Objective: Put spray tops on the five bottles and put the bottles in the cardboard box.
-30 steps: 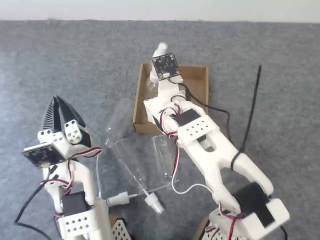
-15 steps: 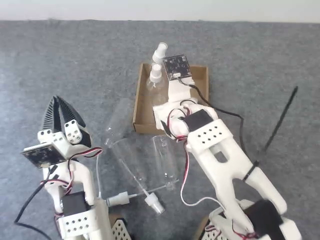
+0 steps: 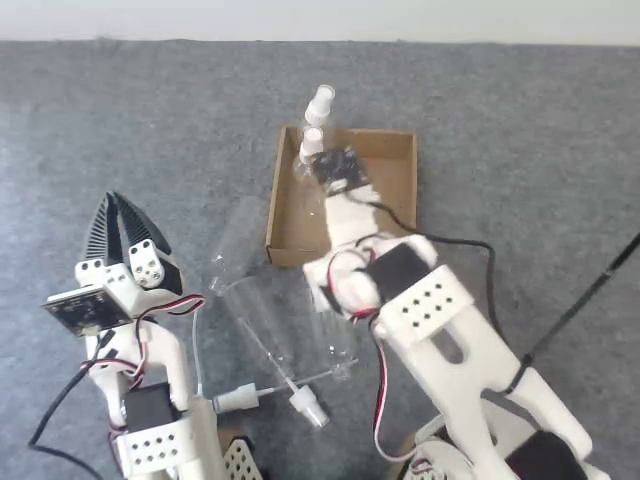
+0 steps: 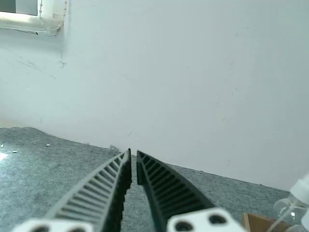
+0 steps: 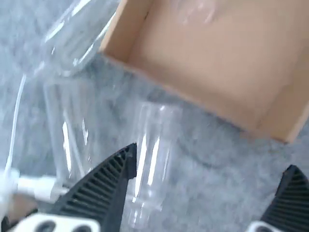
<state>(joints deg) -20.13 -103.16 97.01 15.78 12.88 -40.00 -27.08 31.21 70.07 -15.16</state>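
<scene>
Soft, even daylight fills the high view. The grey carpet (image 3: 120,120) is bright all over, and the shadows beside the arms are faint. Little white glints shine on the clear bottles (image 3: 330,320) lying near the cardboard box (image 3: 390,190). In the left wrist view the white wall (image 4: 193,72) is bright, and the dark left gripper (image 4: 133,155) looks a bit soft. The right wrist view is blurry, with fuzzy edges everywhere.
</scene>
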